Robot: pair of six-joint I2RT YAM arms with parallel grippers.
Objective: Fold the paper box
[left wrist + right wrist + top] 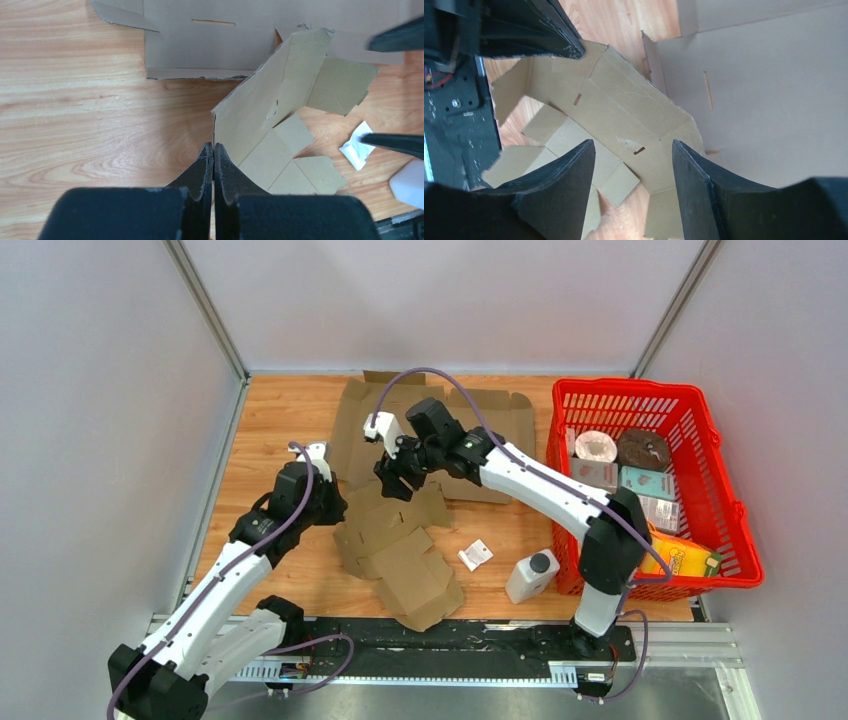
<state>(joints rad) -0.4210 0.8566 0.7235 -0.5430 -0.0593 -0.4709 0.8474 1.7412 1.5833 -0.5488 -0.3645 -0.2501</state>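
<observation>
left pincer (213, 150): shut tight, tips meeting on the thin upright edge of the paper box (405, 560). Looks like a pinch on that edge.
right pincer (631, 147): jaws wide apart with nothing between them, hovering over the box's far panel, near the left pincer.
paper box: half-formed blank, mid-table (290, 410), in front of both arms. One panel is tilted up and the flaps splay toward the near edge.
handling (my read): light, thin card. Stiff across panels, hinges at the scores, likely to skate on the wood. Edges crush easily.
grip spot (my read): panel edge close to a crease, not the flap tips. One side pins, the other folds.
around: flat cardboard sheet (490, 425) just behind, white bottle (530, 575) and red basket (735, 530) to the right.
</observation>
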